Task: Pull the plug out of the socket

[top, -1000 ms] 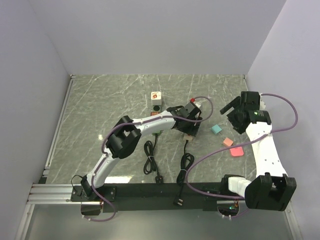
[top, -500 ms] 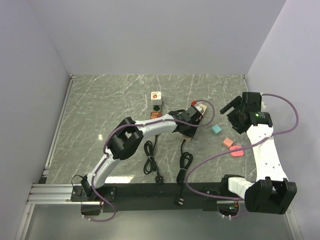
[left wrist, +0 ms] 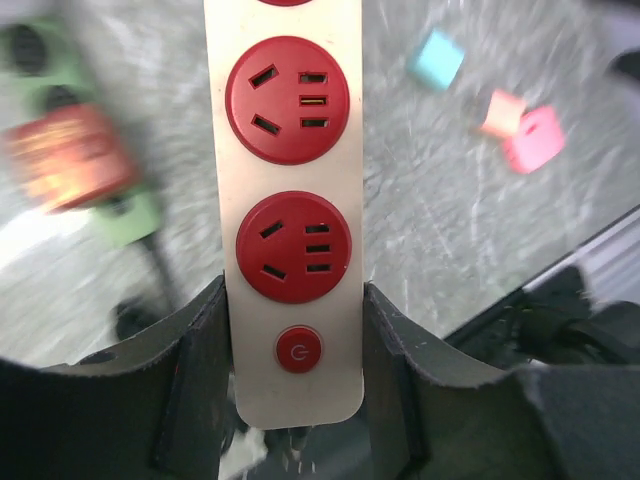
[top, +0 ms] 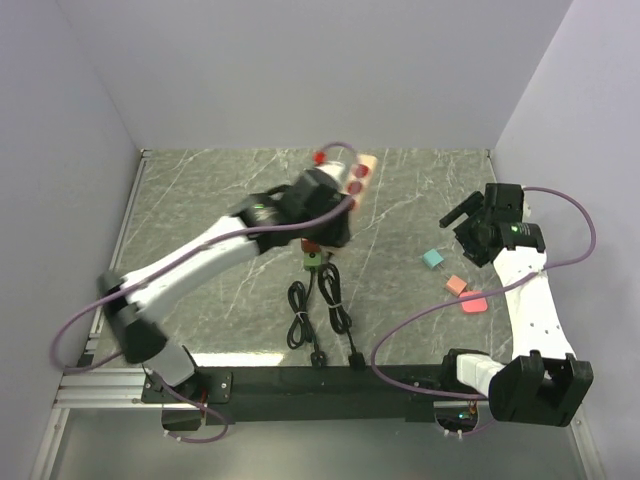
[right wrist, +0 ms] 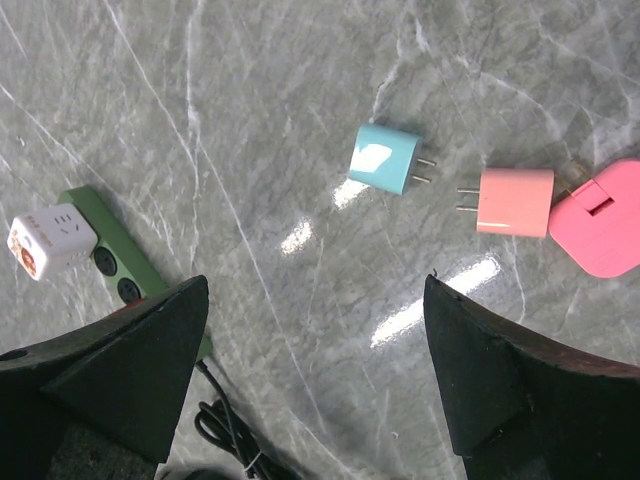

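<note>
Where the top view shows the left arm reaching toward the upper middle of the frame, the left tool is clenched on the lower end of a cream power strip and holds it above the grey marble bench. In the left wrist view the tool has one dark finger pressed against each long edge of the strip, level with the small red power button. The two red round sockets visible above that button have nothing plugged in; a third socket is cut off by the top edge. Below the strip in the top view, two black cords lie coiled on the bench in the lower middle, close below the tool, with their ends near the black rail at the bottom. The lower ends carry the plugs. A green socket bar lies just above the cords. At the right of the top view, the right tool is released, and in its own view the tool has its fingers spread wide with only bench between them. Beyond them lie a blue adapter, a salmon adapter and a pink adapter, with the green socket bar and a white cube socket at the left.
</note>
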You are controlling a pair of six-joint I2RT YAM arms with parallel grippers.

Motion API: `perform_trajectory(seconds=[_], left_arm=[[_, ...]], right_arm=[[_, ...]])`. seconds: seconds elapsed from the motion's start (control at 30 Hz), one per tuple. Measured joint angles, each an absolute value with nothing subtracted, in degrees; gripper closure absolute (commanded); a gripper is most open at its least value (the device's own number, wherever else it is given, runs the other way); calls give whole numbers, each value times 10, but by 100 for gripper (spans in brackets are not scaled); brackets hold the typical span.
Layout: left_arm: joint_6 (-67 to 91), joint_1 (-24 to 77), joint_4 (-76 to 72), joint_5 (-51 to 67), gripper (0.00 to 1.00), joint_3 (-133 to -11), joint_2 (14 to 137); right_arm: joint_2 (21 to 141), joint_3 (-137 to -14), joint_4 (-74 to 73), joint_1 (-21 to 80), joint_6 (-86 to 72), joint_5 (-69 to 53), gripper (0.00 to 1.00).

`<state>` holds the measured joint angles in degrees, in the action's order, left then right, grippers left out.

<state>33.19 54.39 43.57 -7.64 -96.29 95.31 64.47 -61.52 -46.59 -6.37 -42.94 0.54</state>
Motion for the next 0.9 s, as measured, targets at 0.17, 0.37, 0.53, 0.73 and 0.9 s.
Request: perform_trajectory(seconds=[0.17,0.37,0.53,0.73,0.9], left_arm=[[356,475,520,-105,100,-921,794],[330,281,608,-153,100,-902,698],[260,100,595,-145,100,-844,700],[234,8,560,-128,100,-788,798],[223,1,503,-151,100,-809,929]], right_arm=[[656,-615,-460,-64,-426,-9,6],[675,-617,-450,-64,-425,-25,6],[691,-628,-442,-64,-418,-40,6],[712,-639,-429,-50,-399,-55,7],[753,-645,-418,-5,-377,-70,6]])
